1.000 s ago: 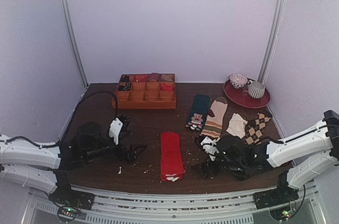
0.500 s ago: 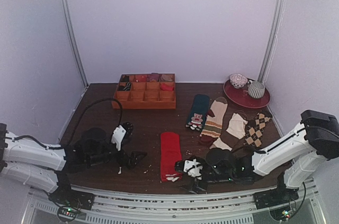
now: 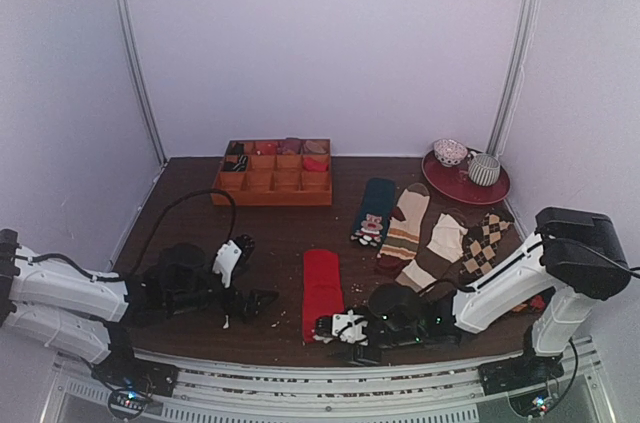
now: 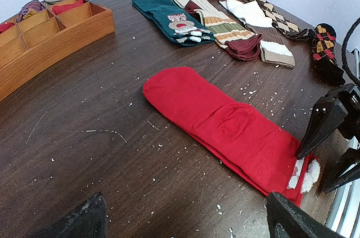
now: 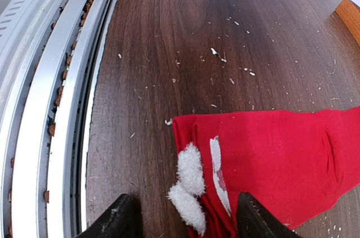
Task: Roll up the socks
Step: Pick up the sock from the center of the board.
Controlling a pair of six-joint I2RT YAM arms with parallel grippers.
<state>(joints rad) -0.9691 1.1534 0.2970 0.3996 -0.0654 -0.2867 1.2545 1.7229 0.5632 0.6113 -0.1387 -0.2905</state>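
Observation:
The red socks (image 3: 322, 288) lie flat as a stacked strip at the front centre of the table, white marks and fluffy white pom-poms at the near end. They also show in the left wrist view (image 4: 225, 125) and the right wrist view (image 5: 281, 153). My right gripper (image 3: 337, 327) (image 5: 185, 215) is open, low at the near end, its fingers either side of the pom-poms (image 5: 190, 187). My left gripper (image 3: 252, 301) (image 4: 184, 212) is open and empty, left of the socks and apart from them.
A wooden divided box (image 3: 272, 188) stands at the back left. A teal bear sock (image 3: 374, 208), a striped cream sock (image 3: 408, 223) and argyle socks (image 3: 485, 238) lie at the right. A red plate (image 3: 465, 186) holds bowls. A metal rail (image 5: 50, 108) runs along the front edge.
My right gripper has moved left along the front edge, from right of the socks to their near end. My left gripper has moved slightly lower.

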